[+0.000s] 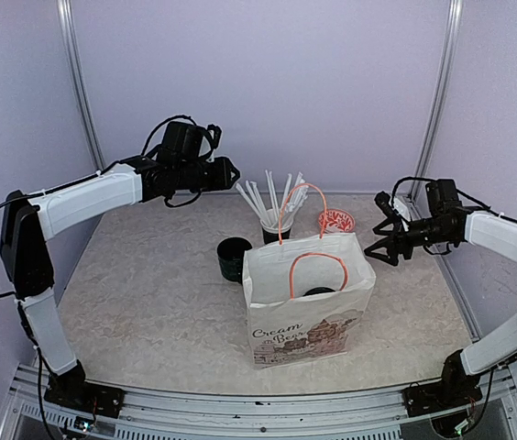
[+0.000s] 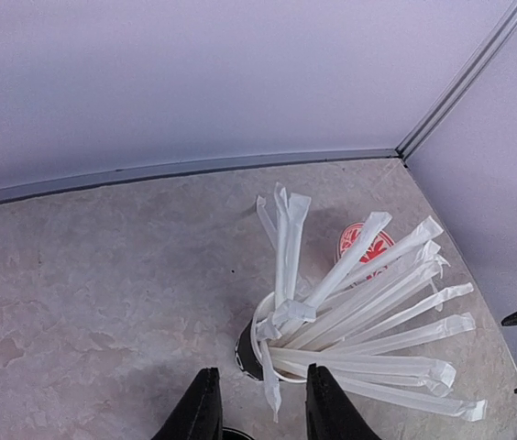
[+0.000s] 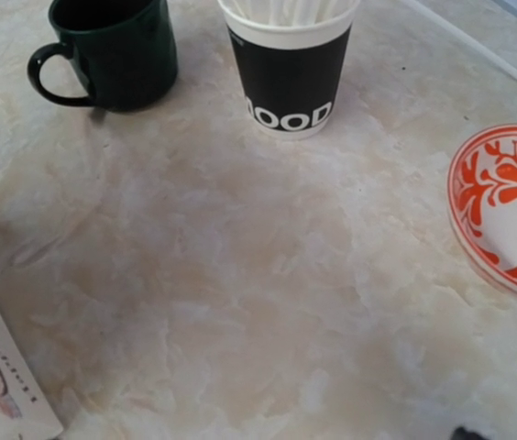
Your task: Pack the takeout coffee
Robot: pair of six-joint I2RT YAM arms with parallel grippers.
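A white paper bag [image 1: 306, 321] with orange handles stands open mid-table. Inside its mouth I see a round black lid [image 1: 319, 291] of the takeout coffee; the cup under it is hidden by the bag's walls. My left gripper [image 1: 232, 172] hangs high at the back left, above and to the left of the black cup of wrapped straws [image 2: 249, 353]. Its fingers [image 2: 263, 371] stand a little apart with nothing between them. My right gripper [image 1: 378, 227] hovers to the right of the bag, spread wide and empty. Its fingers barely show in the right wrist view.
A squat dark mug [image 1: 234, 258] with a handle [image 3: 52, 78] stands left of the bag. The straw cup [image 3: 291, 73] stands behind the bag. A red-and-white patterned plate [image 1: 336, 221] lies at the back right. The bag's corner [image 3: 2, 385] shows in the right wrist view.
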